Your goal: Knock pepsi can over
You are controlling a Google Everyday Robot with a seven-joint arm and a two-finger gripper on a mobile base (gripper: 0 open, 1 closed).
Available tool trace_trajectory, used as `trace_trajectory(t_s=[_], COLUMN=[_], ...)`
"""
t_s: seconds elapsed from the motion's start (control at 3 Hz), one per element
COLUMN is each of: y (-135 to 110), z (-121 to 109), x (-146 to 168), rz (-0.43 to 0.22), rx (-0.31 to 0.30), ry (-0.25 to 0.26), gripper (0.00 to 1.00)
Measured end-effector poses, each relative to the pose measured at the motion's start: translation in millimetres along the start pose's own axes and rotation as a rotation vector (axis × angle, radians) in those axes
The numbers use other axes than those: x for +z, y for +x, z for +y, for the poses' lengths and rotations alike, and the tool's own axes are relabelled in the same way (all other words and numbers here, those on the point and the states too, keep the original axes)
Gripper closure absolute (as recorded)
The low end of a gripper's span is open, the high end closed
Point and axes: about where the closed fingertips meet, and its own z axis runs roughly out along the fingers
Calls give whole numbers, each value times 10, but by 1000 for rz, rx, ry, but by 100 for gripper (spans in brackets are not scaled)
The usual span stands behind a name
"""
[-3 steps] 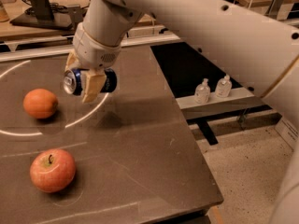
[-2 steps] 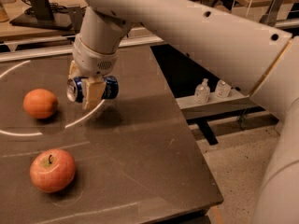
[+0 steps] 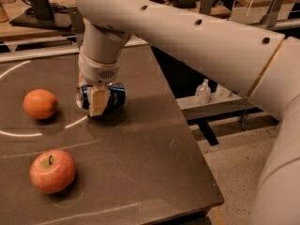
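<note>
At left centre an orange [image 3: 40, 104] and, lower down, an apple [image 3: 52, 170] sit on the surface [image 3: 154, 172], well clear of the work. To their right, the tool [image 3: 97, 106] releases the can [image 3: 116, 94], sideways on the surface, seemingly tipped flat for laying down.

Dark tabletop [image 3: 150, 172], pale curved lines across it. Orange [image 3: 40, 103] at left, apple [image 3: 52, 170] nearer the front. Right of orange, claw [image 3: 97, 101] releasing sideways pepsi can [image 3: 117, 94].

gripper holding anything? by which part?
No: the gripper is letting go of the pepsi can, with the can turned on its side.
</note>
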Motion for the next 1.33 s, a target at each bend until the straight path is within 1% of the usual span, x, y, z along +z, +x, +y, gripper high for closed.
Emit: trace_trajectory(t_s=[0.33, 0.67, 1.0, 1.33], y=[33, 13, -3, -57], z=[24, 31, 14, -65], x=[3, -24, -209, -347], rz=[-11, -41, -241, -470], rx=[41, 52, 134, 162], ry=[7, 19, 108, 239], gripper=[7, 0, 0, 0])
